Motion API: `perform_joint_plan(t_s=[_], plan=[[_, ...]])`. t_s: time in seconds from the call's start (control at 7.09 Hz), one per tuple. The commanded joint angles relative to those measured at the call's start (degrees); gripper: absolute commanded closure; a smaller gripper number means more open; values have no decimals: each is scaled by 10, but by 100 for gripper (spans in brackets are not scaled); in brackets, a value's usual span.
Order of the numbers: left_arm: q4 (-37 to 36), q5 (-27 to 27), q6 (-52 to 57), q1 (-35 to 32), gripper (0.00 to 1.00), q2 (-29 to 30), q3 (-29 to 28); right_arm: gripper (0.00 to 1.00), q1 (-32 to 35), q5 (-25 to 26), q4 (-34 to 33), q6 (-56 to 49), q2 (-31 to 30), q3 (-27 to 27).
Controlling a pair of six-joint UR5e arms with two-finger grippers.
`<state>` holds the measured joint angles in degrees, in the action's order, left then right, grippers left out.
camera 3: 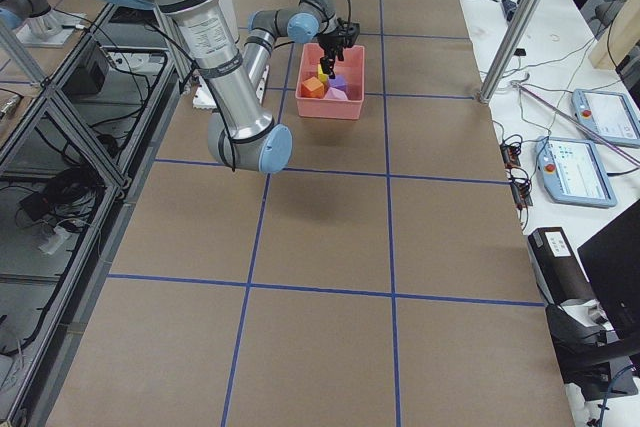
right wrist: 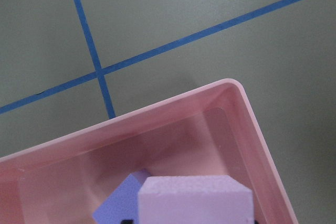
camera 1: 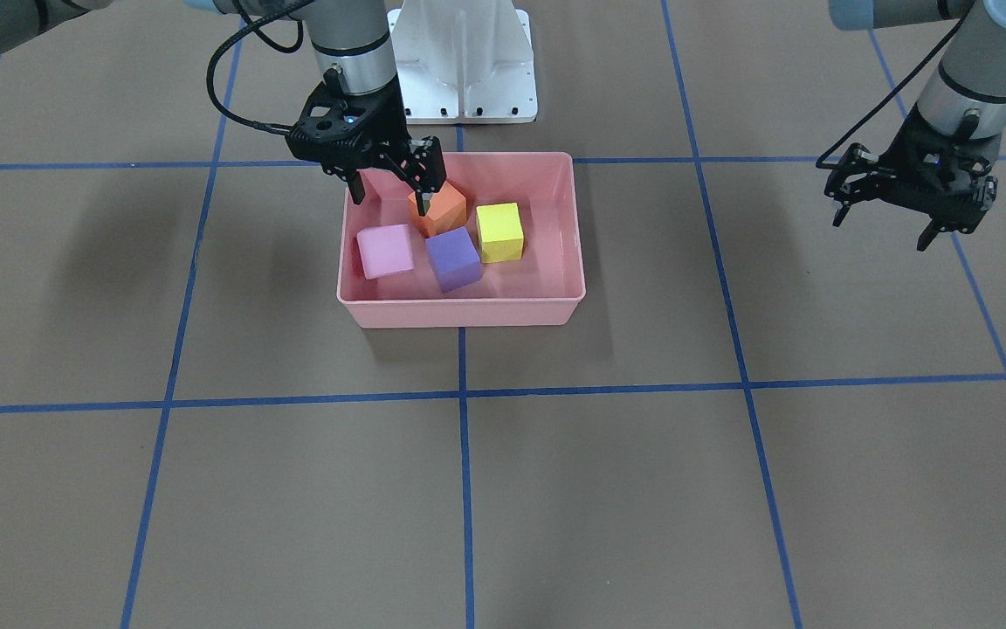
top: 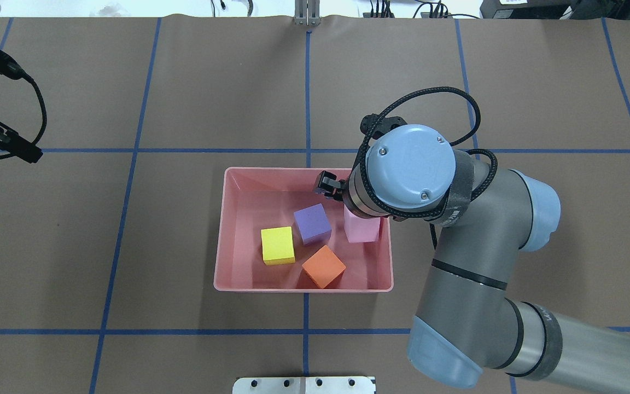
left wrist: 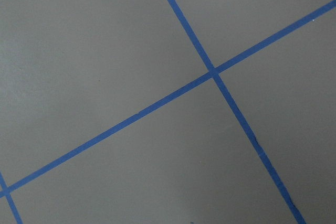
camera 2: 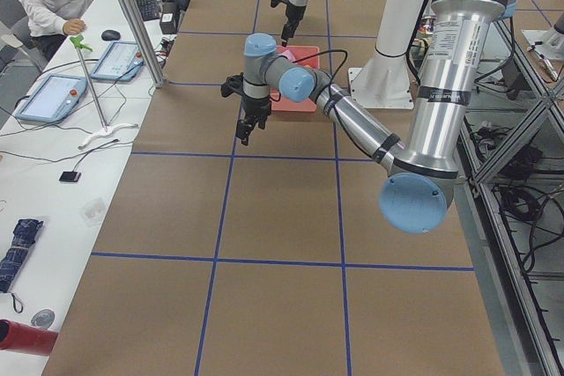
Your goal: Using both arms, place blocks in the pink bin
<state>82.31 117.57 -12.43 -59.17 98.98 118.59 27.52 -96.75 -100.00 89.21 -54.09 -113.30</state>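
Hovering above the pink bin (camera 1: 459,313), the right tool (camera 1: 387,205) has its two fingers spread apart and grasps nothing; in the front-facing view one fingertip hangs in front of the orange block (camera 1: 449,208), and I cannot tell whether they touch; the right wrist view looks straight down on the top of the light pink block (camera 1: 385,251), a corner of the purple block (camera 1: 453,258) and one rounded corner of the bin.

The bin sits on the tabletop (camera 1: 643,489) midway along its length, nearer the robot-side edge, just in front of the white base pedestal (camera 1: 464,61); all four blocks lie inside it, close together; the orange one is nearest the wall facing the robot-side edge and is turned cornerwise; the light pink one lies toward the robot's right end, the yellow block (camera 1: 500,232) toward the robot's left end, and the purple one between those two, nearer the wall facing the operators' edge.

The left tool (camera 1: 880,233) hangs released and empty, fingers apart, over bare tabletop well away from the bin toward the robot's left end; its wrist view shows only brown surface and crossing blue tape lines (camera 1: 461,393).
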Motion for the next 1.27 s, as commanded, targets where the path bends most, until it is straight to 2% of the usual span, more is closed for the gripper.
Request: perform_joint_plan(t_s=[0.0,0.14,0.42,0.56,0.71,1.13], plan=[[0,2,0,2,0,-3,-17,0,72,-45,-30,-89,-5,-15],[3,0,2,-1,0,-5,-28,0,131,-105,-31,-148,-21,-17],[-2,21,0,-35,0,-16,-28,0,215,-175,-27,-302,-70,-16],[4,82,6,-91,0,-16,-68,0,281,-226,-26,-409,-108,-14],[4,121,8,-133,0,-35,-75,0,344,-266,-26,-531,-151,-9],[9,123,98,-218,0,-109,-78,0,491,-323,-24,-848,-266,50]])
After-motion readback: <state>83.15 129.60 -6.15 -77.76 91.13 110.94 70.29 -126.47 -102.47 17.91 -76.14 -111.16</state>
